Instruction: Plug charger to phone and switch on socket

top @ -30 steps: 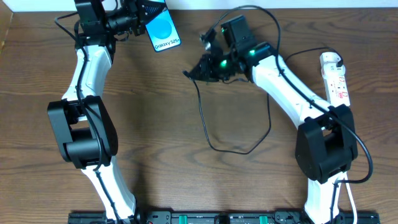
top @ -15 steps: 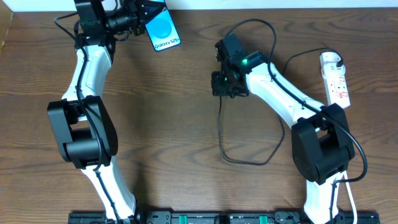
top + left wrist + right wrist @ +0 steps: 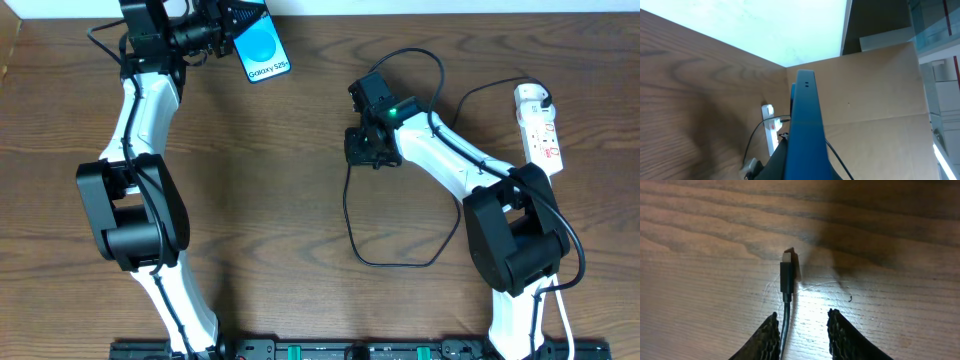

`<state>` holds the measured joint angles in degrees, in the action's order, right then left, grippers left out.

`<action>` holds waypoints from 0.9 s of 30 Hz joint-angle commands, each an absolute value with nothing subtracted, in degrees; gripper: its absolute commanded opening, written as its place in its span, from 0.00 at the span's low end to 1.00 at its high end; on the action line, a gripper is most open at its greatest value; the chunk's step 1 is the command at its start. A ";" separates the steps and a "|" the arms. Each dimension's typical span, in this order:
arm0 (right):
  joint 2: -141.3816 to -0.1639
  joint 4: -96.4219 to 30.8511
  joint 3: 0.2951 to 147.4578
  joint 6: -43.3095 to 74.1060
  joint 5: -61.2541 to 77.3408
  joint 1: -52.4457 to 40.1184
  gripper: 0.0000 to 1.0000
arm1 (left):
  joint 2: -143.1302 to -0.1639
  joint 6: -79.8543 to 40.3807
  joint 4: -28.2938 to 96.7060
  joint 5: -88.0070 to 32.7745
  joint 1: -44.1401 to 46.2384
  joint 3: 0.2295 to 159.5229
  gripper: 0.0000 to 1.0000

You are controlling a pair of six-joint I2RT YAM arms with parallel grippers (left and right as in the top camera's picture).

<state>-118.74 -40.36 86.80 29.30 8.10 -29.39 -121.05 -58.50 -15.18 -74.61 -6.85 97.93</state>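
My left gripper (image 3: 232, 30) is shut on the phone (image 3: 262, 45) and holds it up at the table's far left, blue screen facing the overhead camera. In the left wrist view the phone (image 3: 807, 115) shows edge-on between the jaws of that gripper (image 3: 800, 167). My right gripper (image 3: 362, 152) is low over the table's middle and stands open (image 3: 803, 330). The charger's black connector tip (image 3: 787, 274) lies on the wood just ahead of the fingers. Its cable runs back beside the left finger (image 3: 769, 337). The cable (image 3: 390, 262) loops over the table toward the socket (image 3: 540, 128) at the right.
The white socket strip (image 3: 771, 131) also shows far off in the left wrist view, below a cardboard wall (image 3: 875, 85). The right arm's links (image 3: 510, 235) stand between the cable loop and the strip. A dark rail (image 3: 350, 350) runs along the front edge.
The right gripper has drawn back from near the phone, come down toward the table's middle and opened. The connector tip now lies loose on the wood. The left arm has not moved.
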 commanded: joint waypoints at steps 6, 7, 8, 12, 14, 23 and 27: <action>-122.17 -38.04 86.56 32.84 9.76 -30.59 0.31 | -119.52 -58.81 -15.51 -74.94 -6.94 98.04 0.07; -122.28 -38.00 86.56 33.28 9.13 -30.76 0.31 | -119.52 -58.81 -15.53 -74.94 -6.94 98.04 0.07; -122.45 -37.91 86.56 33.56 8.45 -30.87 0.32 | -119.52 -58.78 -15.53 -74.94 -6.94 98.04 0.07; -123.94 -36.29 86.56 34.30 9.69 -30.83 0.32 | -119.52 -58.81 -15.51 -74.96 -6.94 98.04 0.07; -124.88 -35.20 86.56 34.59 12.21 -30.81 0.31 | -119.52 -58.81 -15.53 -74.96 -6.94 98.04 0.07; -128.38 -34.79 86.54 38.35 17.63 -30.68 0.26 | -119.52 -58.78 -15.51 -75.44 -6.94 98.04 0.07; -130.06 -35.07 86.54 38.76 19.73 -29.89 0.13 | -119.52 -58.78 -15.51 -75.44 -6.94 98.04 0.08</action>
<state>-125.21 -34.20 87.81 37.17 18.28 -30.28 -121.05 -58.50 -15.16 -74.63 -6.85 97.93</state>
